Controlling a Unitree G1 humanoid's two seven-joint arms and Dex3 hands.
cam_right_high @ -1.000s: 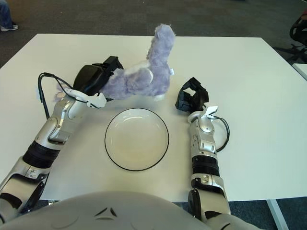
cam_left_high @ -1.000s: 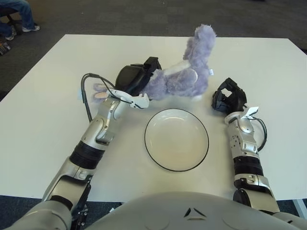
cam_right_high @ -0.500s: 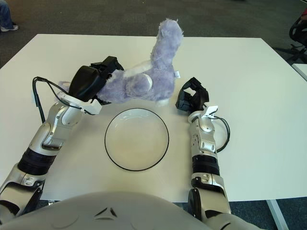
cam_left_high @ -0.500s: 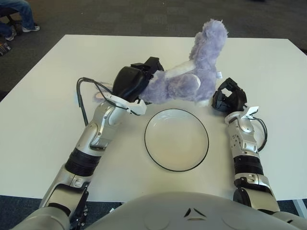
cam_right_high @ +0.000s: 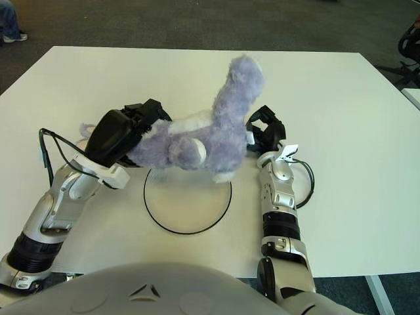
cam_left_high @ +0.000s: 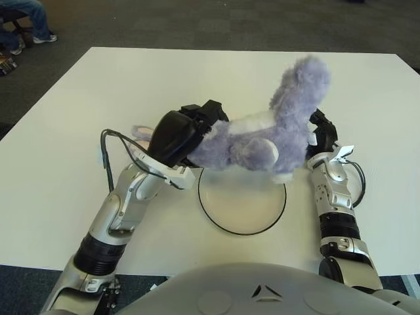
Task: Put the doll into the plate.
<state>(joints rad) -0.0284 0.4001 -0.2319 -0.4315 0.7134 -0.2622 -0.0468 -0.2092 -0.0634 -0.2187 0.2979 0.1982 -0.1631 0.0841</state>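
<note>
A purple plush doll point(cam_left_high: 262, 138) with a white belly is held in the air over the far half of the white plate point(cam_left_high: 243, 207), which has a dark rim. My left hand point(cam_left_high: 180, 134) is shut on the doll's left end and carries it above the plate's left edge. The doll's raised limb sticks up to the right. My right hand point(cam_left_high: 321, 134) is held a little above the table just right of the plate, partly hidden behind the doll. The doll also shows in the right eye view point(cam_right_high: 197, 138).
The white table point(cam_left_high: 65, 118) spreads wide on all sides. Dark carpet lies beyond its far edge. A seated person's legs point(cam_left_high: 26, 16) show at the far left corner.
My left hand has carried the doll toward me and to the right, over the plate. My right hand has not moved.
</note>
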